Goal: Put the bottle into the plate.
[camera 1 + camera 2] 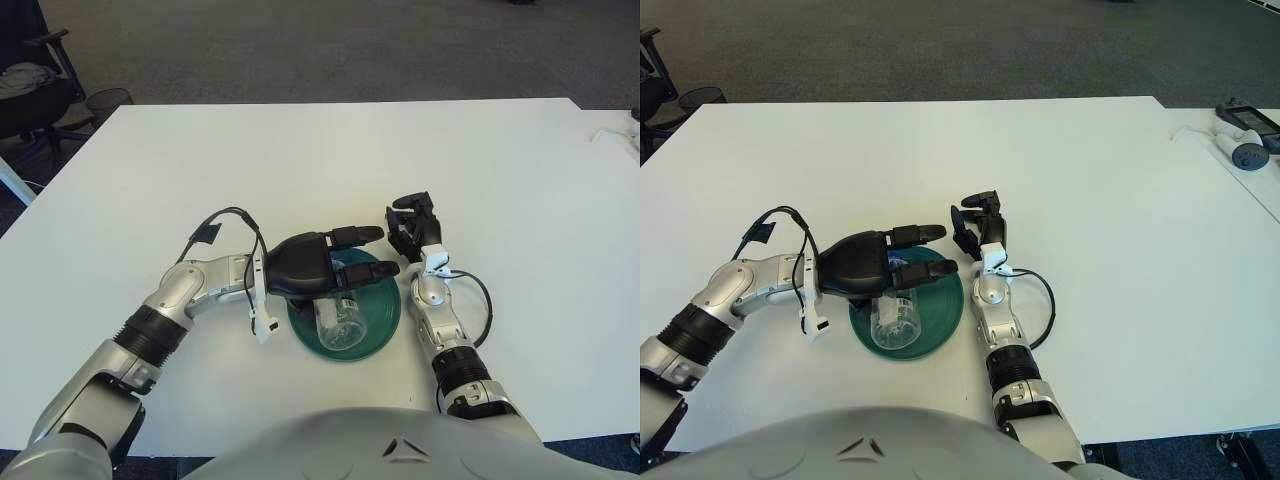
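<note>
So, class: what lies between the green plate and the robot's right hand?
In the left eye view, only bare white table and the left hand's fingertips lie between the green plate and the right hand. The open left hand is above the bottle.

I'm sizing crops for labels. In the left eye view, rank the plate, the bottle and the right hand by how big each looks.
1. Green plate, clearly largest.
2. Clear bottle, partly hidden under the open left hand.
3. Right hand.
The last two look nearly alike, so their order is unsure.

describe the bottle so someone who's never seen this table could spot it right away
On the white table, near the front edge, sits a dark green plate. The bottle lies on it, partly under the left hand, whose fingers are spread. It is the only clear, see-through thing there.
</note>
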Controlling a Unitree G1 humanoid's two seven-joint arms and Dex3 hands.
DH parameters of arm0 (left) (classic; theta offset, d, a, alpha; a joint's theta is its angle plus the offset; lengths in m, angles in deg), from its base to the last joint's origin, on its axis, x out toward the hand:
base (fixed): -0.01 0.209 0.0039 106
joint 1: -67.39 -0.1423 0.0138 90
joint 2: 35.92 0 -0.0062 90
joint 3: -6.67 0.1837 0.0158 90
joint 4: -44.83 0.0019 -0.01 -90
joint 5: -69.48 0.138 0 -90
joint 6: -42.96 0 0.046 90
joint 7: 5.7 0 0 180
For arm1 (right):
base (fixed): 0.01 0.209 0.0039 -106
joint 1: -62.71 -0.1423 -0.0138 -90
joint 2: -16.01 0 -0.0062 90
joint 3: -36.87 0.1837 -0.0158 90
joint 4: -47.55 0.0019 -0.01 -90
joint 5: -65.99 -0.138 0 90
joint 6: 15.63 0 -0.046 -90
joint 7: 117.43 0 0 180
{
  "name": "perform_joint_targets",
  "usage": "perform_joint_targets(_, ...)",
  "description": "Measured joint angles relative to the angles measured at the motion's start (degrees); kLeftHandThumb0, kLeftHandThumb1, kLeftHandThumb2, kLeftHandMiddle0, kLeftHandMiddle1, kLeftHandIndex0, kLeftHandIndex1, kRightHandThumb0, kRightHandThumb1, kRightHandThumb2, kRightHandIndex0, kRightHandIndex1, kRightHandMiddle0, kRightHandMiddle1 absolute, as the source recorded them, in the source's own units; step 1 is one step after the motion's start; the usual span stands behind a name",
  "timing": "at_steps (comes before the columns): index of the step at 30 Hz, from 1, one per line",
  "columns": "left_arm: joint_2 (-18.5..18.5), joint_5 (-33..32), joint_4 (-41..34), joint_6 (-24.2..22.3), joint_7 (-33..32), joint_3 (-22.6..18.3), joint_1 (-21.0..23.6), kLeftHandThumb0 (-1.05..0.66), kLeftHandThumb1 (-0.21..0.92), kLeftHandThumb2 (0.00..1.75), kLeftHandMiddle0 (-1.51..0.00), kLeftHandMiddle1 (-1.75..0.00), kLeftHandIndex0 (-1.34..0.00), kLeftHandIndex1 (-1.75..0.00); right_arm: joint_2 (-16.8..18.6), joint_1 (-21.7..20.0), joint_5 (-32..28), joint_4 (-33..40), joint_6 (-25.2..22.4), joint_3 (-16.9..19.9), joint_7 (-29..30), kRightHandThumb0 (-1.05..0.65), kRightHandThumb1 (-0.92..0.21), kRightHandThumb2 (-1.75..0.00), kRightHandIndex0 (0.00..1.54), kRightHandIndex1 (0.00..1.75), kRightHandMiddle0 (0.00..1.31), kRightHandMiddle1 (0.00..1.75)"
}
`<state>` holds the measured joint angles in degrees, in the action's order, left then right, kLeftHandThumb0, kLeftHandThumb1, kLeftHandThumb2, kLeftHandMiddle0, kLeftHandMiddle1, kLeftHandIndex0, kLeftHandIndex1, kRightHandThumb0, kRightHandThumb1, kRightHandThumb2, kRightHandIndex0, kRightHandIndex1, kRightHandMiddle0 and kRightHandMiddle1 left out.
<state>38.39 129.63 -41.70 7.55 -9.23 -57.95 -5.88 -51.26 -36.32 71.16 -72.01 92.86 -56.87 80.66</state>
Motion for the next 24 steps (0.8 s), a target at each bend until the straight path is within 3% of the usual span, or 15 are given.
perform_joint_targets(9,-0.6,-1.3,0.5,0.1,-0.1,-0.2,1.5,-1.05,0.92,1.05,0.00,0.00,0.00,0.00,0.0,-1.0,0.0,-1.3,0.1,-0.1,0.7,-0.34,-0.92,-0.52,0.27,1.26,0.18,1.75)
perform_joint_targets(11,-0.9,-2.2,1.0,0.5,0.1,-0.5,2.5,-1.05,0.92,1.06,0.00,0.00,0.00,0.00,0.0,-2.2,-0.1,-3.2,1.2,0.3,0.6,-0.14,-0.92,-0.50,0.23,1.49,0.18,1.70)
perform_joint_targets(14,-1.6,-4.6,1.4,0.7,0.9,-1.0,4.1,-1.05,0.92,1.07,0.00,0.00,0.00,0.00,0.0,-3.9,-0.1,-6.5,3.4,0.9,0.5,-0.05,-0.92,-0.49,0.20,1.60,0.18,1.68)
perform_joint_targets(20,-3.2,-9.4,1.8,1.4,3.7,-1.7,7.2,-1.05,0.92,1.08,-0.01,0.00,0.00,0.00,0.3,-6.6,-0.1,-12.1,7.9,2.0,-0.1,-0.01,-0.92,-0.47,0.36,1.50,0.06,1.74)
perform_joint_targets(24,-4.5,-11.9,1.9,1.8,7.5,-1.6,8.9,-1.05,0.92,1.05,0.00,0.00,0.00,0.00,0.4,-7.1,0.0,-13.5,9.1,2.2,-0.2,-0.01,-0.92,-0.47,0.26,1.59,0.15,1.68)
